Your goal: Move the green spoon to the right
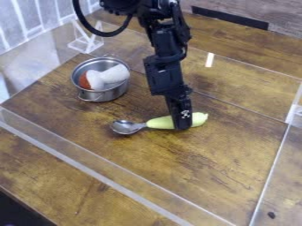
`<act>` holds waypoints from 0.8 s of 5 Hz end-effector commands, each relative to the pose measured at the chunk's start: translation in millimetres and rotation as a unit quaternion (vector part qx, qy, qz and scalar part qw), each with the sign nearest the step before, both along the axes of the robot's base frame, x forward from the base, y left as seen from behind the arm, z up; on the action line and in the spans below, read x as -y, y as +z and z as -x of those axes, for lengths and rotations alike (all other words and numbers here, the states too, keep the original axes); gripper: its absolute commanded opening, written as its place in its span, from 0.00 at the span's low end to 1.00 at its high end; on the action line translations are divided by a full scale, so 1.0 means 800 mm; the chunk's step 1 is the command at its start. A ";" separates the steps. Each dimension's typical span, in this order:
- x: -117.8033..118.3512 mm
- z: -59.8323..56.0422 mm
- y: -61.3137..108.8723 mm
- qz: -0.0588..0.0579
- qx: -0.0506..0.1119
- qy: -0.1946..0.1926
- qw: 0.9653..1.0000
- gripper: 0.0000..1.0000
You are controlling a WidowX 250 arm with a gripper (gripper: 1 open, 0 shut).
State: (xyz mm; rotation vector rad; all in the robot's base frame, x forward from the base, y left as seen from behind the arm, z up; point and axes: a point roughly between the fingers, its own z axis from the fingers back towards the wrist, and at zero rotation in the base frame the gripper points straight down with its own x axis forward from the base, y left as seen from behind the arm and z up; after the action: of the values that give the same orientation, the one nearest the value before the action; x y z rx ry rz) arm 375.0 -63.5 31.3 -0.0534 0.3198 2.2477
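Note:
The green spoon point(165, 123) lies on the wooden table, its yellow-green handle pointing right and its shiny silver scoop point(125, 127) to the left. My gripper point(183, 120) comes down steeply from above and is shut on the handle near its right end. The black fingers point(181, 113) cover part of the handle. The spoon stays flat on the table, or just above it.
A round steel bowl point(85, 88) holding a white and orange object stands to the left of the arm. A clear plastic wall point(141, 190) runs along the front and right of the table. A white wire rack point(83, 40) stands at the back left.

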 end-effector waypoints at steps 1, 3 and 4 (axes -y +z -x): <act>0.002 -0.015 0.076 0.004 0.059 0.026 0.998 0.00; -0.004 0.002 0.086 0.004 0.039 0.122 0.992 0.00; 0.008 0.005 0.092 0.008 0.036 0.159 0.987 0.00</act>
State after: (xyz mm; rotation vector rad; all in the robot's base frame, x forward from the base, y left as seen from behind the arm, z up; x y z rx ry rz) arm 367.9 -64.6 64.7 -0.0646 0.3383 2.5718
